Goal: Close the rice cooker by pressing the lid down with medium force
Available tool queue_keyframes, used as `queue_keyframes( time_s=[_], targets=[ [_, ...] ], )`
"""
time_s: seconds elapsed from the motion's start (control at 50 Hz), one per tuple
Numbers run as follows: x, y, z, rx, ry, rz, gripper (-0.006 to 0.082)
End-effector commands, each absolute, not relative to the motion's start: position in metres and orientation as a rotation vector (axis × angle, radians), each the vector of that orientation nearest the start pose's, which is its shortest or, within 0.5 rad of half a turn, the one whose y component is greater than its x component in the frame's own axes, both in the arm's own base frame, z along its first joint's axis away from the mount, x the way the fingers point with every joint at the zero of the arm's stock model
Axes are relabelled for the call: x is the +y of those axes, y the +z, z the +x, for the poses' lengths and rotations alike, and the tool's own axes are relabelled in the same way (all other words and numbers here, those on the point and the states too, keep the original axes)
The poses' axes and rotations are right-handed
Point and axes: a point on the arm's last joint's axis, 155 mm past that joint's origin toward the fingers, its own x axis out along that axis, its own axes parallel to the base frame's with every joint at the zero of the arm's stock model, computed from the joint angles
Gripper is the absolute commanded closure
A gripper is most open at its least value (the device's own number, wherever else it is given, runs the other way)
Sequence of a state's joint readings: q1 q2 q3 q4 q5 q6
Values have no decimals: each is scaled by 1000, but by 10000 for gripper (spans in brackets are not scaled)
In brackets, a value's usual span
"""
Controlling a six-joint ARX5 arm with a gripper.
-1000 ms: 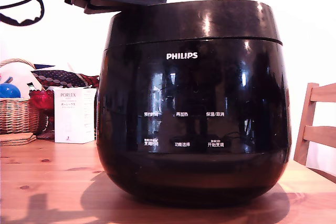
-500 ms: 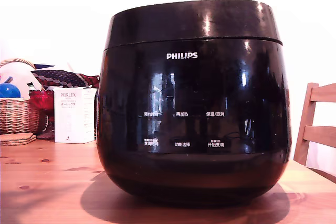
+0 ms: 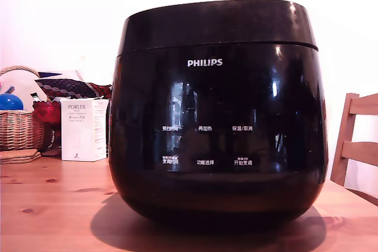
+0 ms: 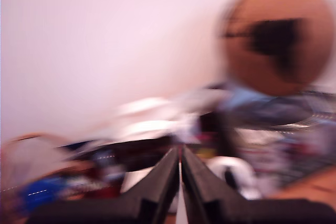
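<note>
- Exterior view: the rice cooker (image 3: 217, 116) fills the middle of the frame, standing upright on the wooden worktop (image 3: 53, 205); the lid (image 3: 215, 25) sits down flat on the body, with only a thin seam showing.
- At nine o'clock from the cooker stand a white carton (image 3: 82, 129) and a wicker basket (image 3: 20, 128); a wooden chair (image 3: 355, 146) shows at three o'clock.
- Wrist view, badly blurred: the end effector (image 4: 180, 174) has its two dark fingers (image 4: 157, 184) drawn together, nearly touching, gripping nothing.
</note>
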State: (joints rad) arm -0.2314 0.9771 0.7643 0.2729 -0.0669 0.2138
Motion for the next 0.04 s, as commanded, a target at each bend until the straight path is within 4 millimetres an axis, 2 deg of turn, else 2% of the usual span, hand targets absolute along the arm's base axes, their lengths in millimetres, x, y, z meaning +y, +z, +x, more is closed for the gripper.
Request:
queue_keyframes(
  time_s=[0.0, 0.02],
  targets=[
    [-64, 351, 370, -92, -124, 207, 791],
    [-61, 351, 371, -92, -117, 207, 791]
  ],
)
